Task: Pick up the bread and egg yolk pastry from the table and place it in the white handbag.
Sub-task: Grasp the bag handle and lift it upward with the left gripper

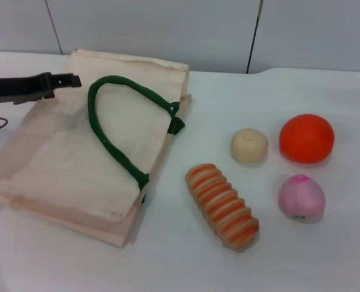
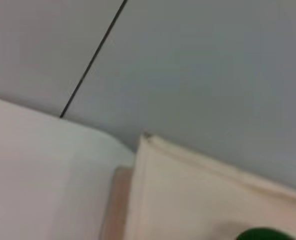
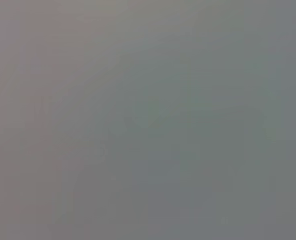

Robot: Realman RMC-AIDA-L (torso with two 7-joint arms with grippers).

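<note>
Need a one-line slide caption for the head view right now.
Left gripper over white handbag; bread and egg yolk pastry untouched on table.

you have the white handbag (image 1: 76, 158) lying flat at the left, green handles looped on top. just beside it lies the striped bread (image 1: 222, 205), angled; the pale round egg yolk pastry (image 1: 249, 145) sits just beyond.

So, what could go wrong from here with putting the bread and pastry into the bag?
The white handbag lies flat with no open mouth showing, so food may just land on top. The egg yolk pastry sits close to the orange ball, risking a bump. The left pincer hovers over the bag near the green handle and may snag it.
</note>
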